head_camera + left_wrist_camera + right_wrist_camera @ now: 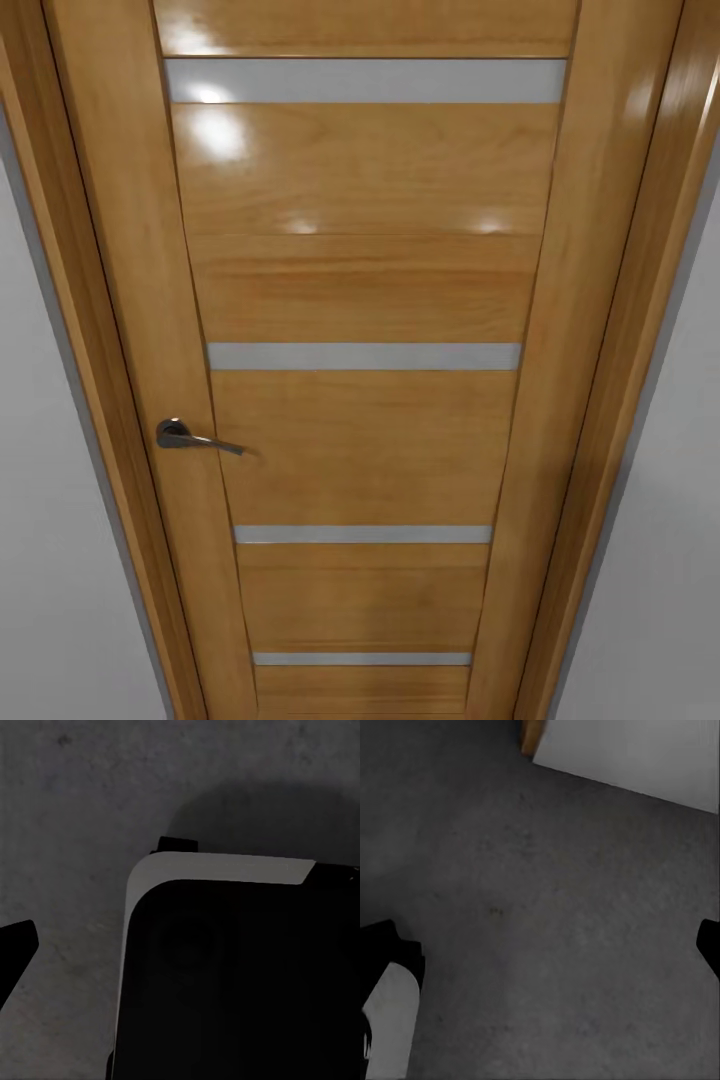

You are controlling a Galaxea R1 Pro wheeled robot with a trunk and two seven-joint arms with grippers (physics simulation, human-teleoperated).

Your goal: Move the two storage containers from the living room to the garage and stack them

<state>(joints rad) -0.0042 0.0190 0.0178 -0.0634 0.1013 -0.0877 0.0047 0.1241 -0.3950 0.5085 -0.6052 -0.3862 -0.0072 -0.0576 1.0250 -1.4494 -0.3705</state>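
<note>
Glossy wood-panelled door (365, 300) with a grey lever handle (190, 437) stands shut, close ahead between pale walls (60, 560). Right pincer (547, 967) hangs spread wide over dark concrete floor (547, 885); left pincer's state I cannot tell.

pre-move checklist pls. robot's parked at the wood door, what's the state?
1. Door ahead: not ok, it sits shut in its frame and fills the way forward.
2. Door handle: ok, visible on the door's left side and unobstructed.
3. Right hand: ok, fingers spread wide over the concrete floor with nothing between them.
4. Left hand: cannot tell, one dark fingertip shows, and the robot's own dark, white-edged body takes up much of that view.
5. Storage containers: cannot tell where they are from these views.
6. Side clearance: ok on the right, where the wall and door frame corner lie apart from the hand.
</note>
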